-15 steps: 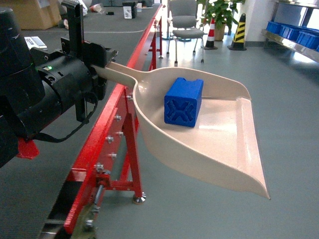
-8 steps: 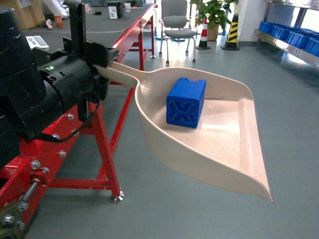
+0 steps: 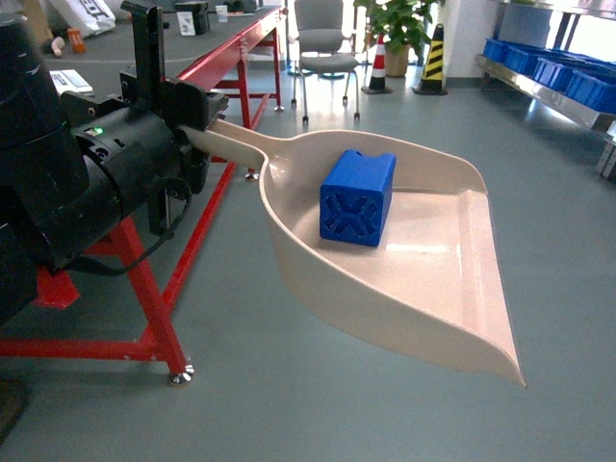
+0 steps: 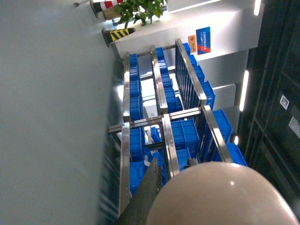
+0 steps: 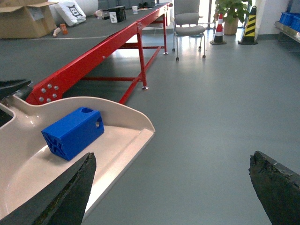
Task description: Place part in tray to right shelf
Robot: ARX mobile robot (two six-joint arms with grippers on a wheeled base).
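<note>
Item: part (image 3: 356, 198), blue block, X-ribbed end facing the head camera. Location: inside the tray (image 3: 452, 289), toward its back wall near the handle, resting flat, well apart from the front lip.

Item: tray, beige scoop, carried in the air above the floor (image 3: 289, 404), lip tilted slightly down.

Left gripper (image 3: 192, 125): jaws clamped on the tray handle.

Right gripper (image 5: 173, 187): jaws spread wide, holding nothing, hanging just beside the tray's lip.

Item: shelf (image 4: 164, 117), steel rack stocked with blue crates (image 4: 185, 133); not yet reached. A similar rack edge shows at the head view's far right.

Step in hand: transport to the shelf. Handling advice: hold the handle level or tip the lip up a little, since the part could slide forward; turn the base gently; bring the lip square to the shelf's front beam before lowering.

Writing: a blue and orange wall sign (image 4: 203, 40) near the shelf, probably lettered but too small to read. No brand legible on part or tray.
</note>
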